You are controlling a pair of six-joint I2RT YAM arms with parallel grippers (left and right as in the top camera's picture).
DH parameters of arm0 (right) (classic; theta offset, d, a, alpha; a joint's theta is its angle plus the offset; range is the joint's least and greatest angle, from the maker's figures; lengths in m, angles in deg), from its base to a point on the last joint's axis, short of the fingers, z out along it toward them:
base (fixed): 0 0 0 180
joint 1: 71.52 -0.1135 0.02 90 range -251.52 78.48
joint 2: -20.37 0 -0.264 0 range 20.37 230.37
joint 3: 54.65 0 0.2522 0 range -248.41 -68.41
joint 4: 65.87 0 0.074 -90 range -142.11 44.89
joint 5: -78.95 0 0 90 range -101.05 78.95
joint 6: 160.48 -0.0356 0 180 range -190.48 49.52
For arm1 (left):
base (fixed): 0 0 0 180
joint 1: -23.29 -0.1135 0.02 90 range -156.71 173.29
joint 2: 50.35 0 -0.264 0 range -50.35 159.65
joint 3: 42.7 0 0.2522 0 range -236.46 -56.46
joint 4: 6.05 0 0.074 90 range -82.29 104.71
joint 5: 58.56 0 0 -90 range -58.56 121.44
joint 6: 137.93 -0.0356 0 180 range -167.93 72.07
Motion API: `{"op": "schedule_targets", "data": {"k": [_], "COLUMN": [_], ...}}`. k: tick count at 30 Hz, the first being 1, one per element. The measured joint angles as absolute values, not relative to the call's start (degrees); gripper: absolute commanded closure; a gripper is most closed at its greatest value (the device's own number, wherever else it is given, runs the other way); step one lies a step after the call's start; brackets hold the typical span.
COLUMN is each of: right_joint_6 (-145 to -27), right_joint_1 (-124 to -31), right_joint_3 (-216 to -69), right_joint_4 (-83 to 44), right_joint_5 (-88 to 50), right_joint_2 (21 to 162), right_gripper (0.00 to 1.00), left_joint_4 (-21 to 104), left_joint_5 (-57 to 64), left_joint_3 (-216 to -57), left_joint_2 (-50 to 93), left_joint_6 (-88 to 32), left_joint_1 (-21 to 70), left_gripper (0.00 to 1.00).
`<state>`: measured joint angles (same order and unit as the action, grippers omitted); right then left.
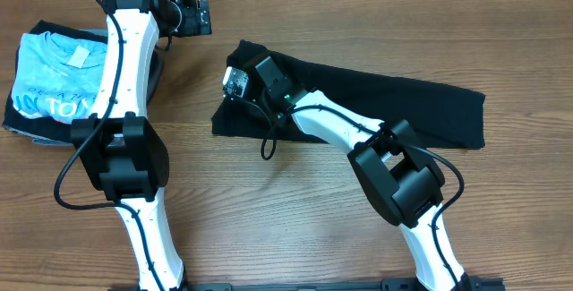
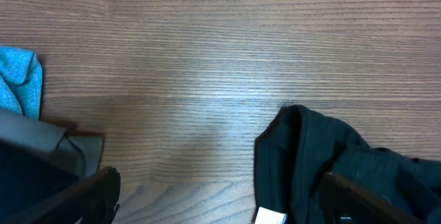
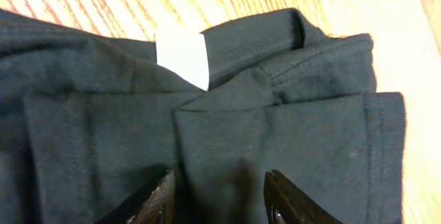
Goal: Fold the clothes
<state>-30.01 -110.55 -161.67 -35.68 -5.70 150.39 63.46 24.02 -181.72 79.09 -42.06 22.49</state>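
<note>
Folding in progress, lengthwise stage complete. The black T-shirt [image 1: 421,112] lay on the table [image 1: 295,219] right of centre, already gathered into one long narrow band running from the middle toward the right edge. The step in hand appeared to be taking its left end for a crosswise fold. The right gripper [image 1: 235,82] sat at that end; in the right wrist view its fingers [image 3: 160,198] straddled a ridge of layered cloth just below the collar and the white label [image 3: 182,58]. Whether they pinched the fabric or merely rested on it could not be told. The left gripper [image 1: 199,18] hung over bare wood at the far side of the table, released and wide, with nothing between its jaws and apart from the shirt. The next move probably called for a firm pinch through every layer at this end, then a lift and a carry along the band toward its right end, keeping the stacked hems aligned; thin, soft fabric would likely slip or fan out otherwise. Count: one black T-shirt; one light blue T-shirt [image 1: 49,72], folded at the left; one dark edge of another garment [image 1: 154,69] beneath it; two labels; two grippers.
</note>
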Motion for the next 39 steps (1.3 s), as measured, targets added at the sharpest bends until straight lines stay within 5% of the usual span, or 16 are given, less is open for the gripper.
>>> {"op": "schedule_targets", "data": {"k": [22, 24, 25, 39], "right_joint_6": [-31.47, -31.5, -31.56, -32.54], "right_joint_1": [-109.43, -109.43, -109.43, -109.43], "right_joint_3": [-161.69, -161.67, -161.67, -161.67], "right_joint_4": [-35.71, -34.94, -35.01, -36.91], "right_joint_5": [-6.9, -7.89, -8.24, -8.65], "right_joint_2": [150.39, 150.41, 150.41, 149.01], "right_gripper": [0.69, 0.81, 0.95, 0.96], "left_joint_4": [63.44, 63.44, 63.44, 63.42], "left_joint_5": [24.04, 24.04, 24.04, 24.04], "left_joint_3": [-181.72, -181.69, -181.72, -181.72], "left_joint_2": [79.09, 79.09, 79.09, 79.09], "left_joint_6": [-42.06, -42.06, -42.06, -42.06], "left_joint_1": [22.49, 22.49, 22.49, 22.49], "left_gripper": [0.04, 0.04, 0.04, 0.04]}}
